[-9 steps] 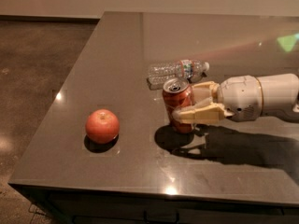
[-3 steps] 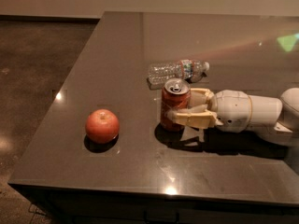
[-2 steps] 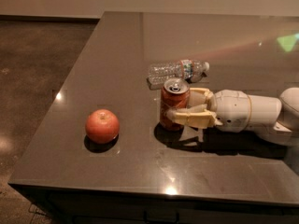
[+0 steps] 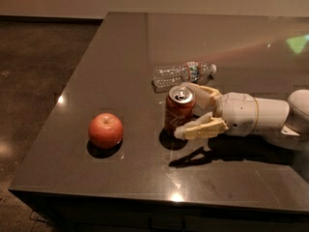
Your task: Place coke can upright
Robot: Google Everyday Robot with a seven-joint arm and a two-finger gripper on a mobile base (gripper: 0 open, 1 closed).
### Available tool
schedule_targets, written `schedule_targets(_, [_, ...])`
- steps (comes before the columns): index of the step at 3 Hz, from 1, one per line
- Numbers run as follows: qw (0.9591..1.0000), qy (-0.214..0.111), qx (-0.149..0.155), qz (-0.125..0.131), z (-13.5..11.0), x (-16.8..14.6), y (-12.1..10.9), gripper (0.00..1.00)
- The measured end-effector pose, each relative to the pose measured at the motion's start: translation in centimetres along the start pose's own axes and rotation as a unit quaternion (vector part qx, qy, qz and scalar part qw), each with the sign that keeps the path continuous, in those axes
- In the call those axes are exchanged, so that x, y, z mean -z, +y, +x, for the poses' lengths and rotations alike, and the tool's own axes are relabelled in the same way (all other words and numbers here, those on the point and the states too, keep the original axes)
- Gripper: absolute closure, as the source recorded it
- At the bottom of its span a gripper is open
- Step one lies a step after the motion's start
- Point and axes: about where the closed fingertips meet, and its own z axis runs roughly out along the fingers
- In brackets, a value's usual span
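The coke can (image 4: 177, 111), red-orange with a silver top and pull tab, stands upright on the dark table (image 4: 120, 52) near its middle. My gripper (image 4: 183, 111) reaches in from the right at table height. Its cream fingers (image 4: 200, 128) lie on either side of the can, one behind it and one in front. The jaws look spread much wider than the can. The white wrist (image 4: 251, 114) runs off toward the right edge.
A clear plastic bottle (image 4: 182, 73) lies on its side just behind the can and the gripper. A red apple (image 4: 105, 130) sits to the left of the can. The table's left and front edges are close to the apple.
The can has come down from a slightly raised hold to stand on the table. The fingers have spread fully apart around it. The apple and bottle have not moved.
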Motion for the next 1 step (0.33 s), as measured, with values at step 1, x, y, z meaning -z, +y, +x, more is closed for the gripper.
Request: schedule_targets(1, [1.0,0.0,0.0,0.0,0.0,-0.01,0.0,0.0])
